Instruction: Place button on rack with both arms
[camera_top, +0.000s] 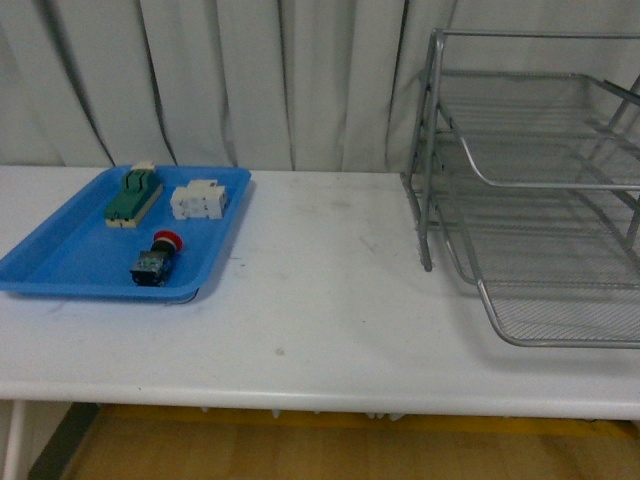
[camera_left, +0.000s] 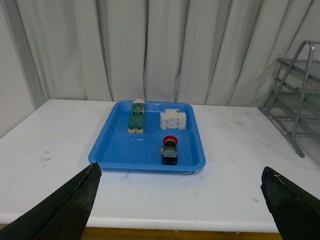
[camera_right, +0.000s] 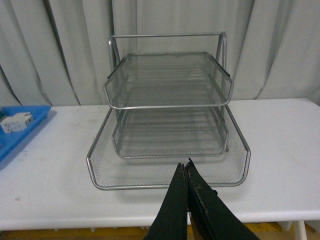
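The button (camera_top: 155, 259), red cap on a black body, lies in the blue tray (camera_top: 60, 262) at the table's left; it also shows in the left wrist view (camera_left: 169, 149). The silver wire rack (camera_top: 540, 190) stands at the right, also in the right wrist view (camera_right: 167, 107). My left gripper (camera_left: 181, 175) is open and empty, back from the table's front edge, facing the tray. My right gripper (camera_right: 186, 167) is shut and empty, in front of the rack's bottom tier. Neither arm shows in the front view.
In the blue tray (camera_left: 115, 145) also lie a green-topped beige block (camera_top: 133, 197) and a white block (camera_top: 198, 200). A white curtain (camera_top: 250, 80) hangs behind the white table (camera_top: 330, 300).
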